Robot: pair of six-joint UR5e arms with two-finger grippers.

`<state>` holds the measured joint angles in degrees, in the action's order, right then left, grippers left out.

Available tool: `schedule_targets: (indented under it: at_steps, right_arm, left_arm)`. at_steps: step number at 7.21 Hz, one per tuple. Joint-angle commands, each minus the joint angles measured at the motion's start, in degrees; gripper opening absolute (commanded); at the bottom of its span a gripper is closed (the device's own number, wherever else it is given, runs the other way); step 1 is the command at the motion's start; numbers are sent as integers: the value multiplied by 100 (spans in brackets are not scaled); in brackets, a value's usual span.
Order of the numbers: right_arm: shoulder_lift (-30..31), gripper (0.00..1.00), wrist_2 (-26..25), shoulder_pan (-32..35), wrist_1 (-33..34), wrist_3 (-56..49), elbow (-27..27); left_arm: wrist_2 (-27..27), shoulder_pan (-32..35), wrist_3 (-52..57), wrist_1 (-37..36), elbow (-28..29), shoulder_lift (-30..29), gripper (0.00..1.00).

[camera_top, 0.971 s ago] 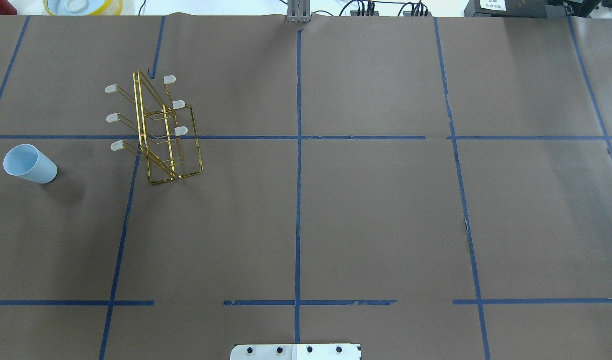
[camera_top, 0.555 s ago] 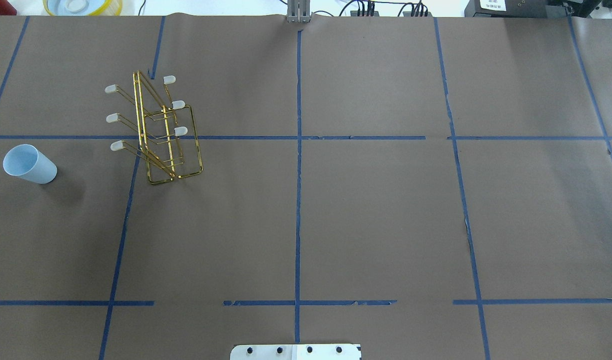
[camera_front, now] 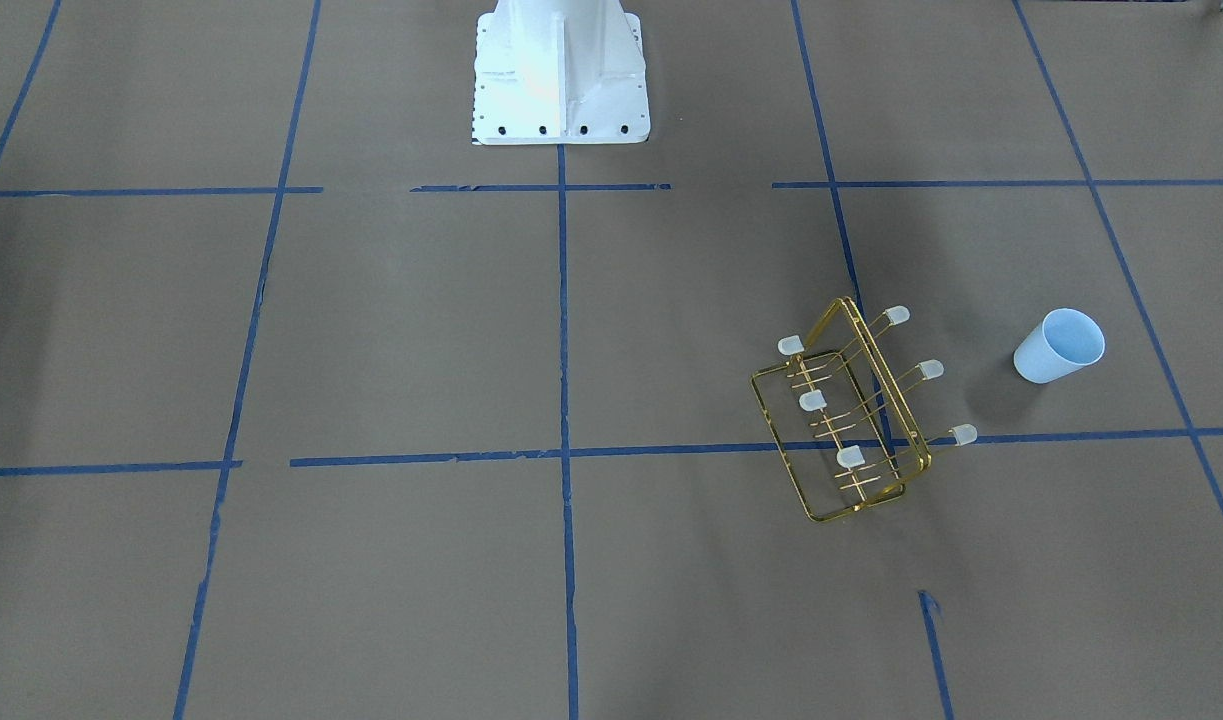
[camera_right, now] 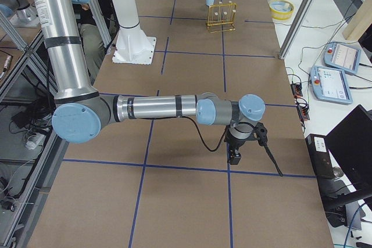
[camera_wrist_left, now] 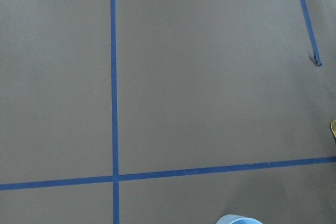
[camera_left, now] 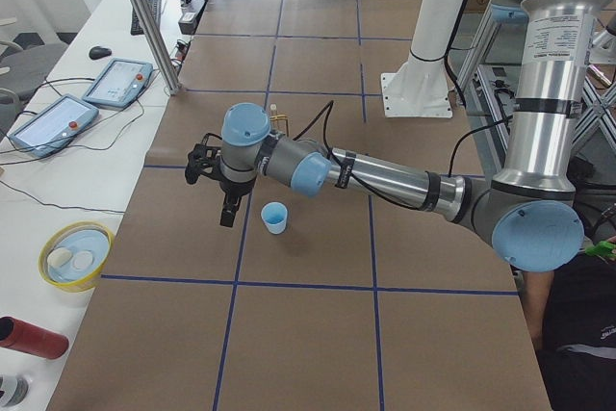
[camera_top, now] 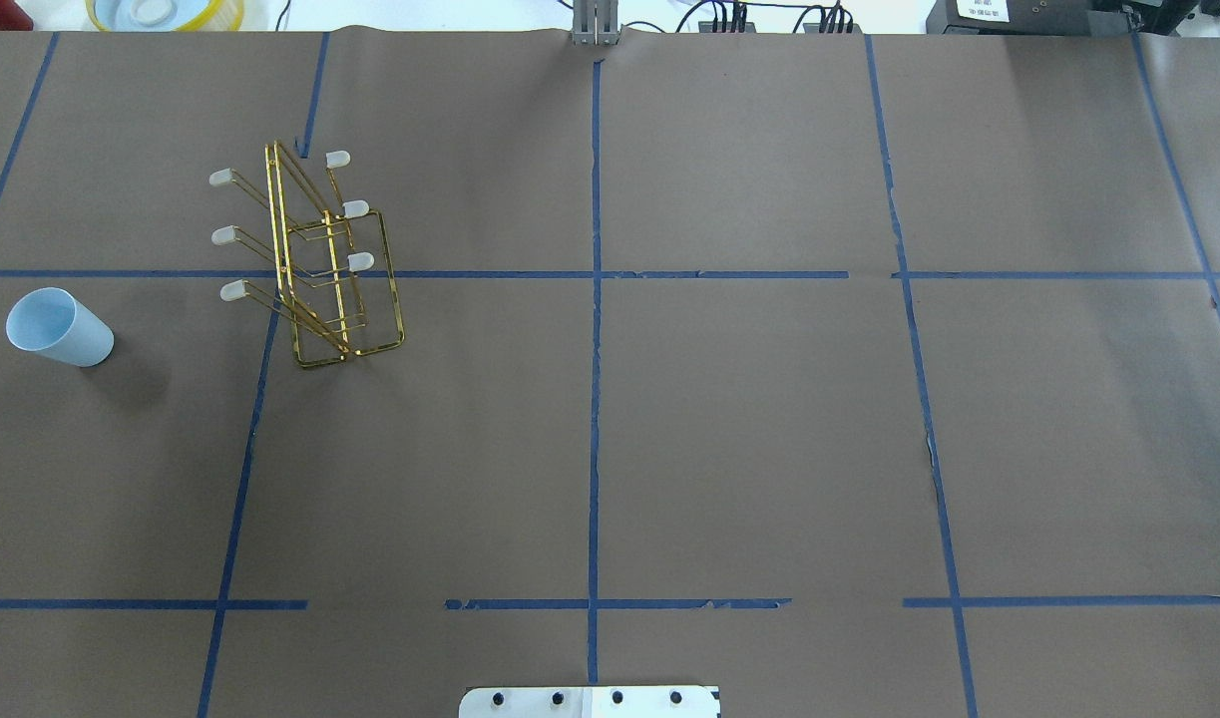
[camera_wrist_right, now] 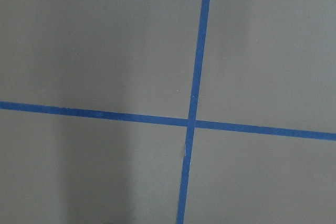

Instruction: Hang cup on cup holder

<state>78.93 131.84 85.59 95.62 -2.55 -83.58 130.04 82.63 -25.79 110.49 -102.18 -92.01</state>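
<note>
no change in the overhead view over the last second: the cup (camera_top: 59, 327) stands mouth-up on the table (camera_top: 749, 429) at the left edge of the frame, apart from the rack (camera_top: 315, 261) to its upper right. in the left side view the left hand (camera_left: 227, 211) hovers just beside the cup. whether it is open cannot be told, nor for the right hand (camera_right: 235, 154). judgement: pickup not yet begun.

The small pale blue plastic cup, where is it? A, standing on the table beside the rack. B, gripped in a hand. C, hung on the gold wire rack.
A: the cup stands mouth-up on the brown paper-covered table, apart from the gold wire rack.
</note>
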Motion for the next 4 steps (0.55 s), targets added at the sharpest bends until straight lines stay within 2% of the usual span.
schedule_targets:
  at_steps: [1, 3, 4]
  right_arm:
    - [0, 100, 0, 2, 0, 0, 0]
    - [0, 100, 0, 2, 0, 0, 0]
    - [0, 100, 0, 2, 0, 0, 0]
  left_arm:
    - [-1124, -876, -1719, 1555, -407, 506, 100]
    - [-2722, -2000, -3127, 3348, -417, 1156, 100]
    - [-3391, -2458, -3299, 3974, -426, 1429, 100]
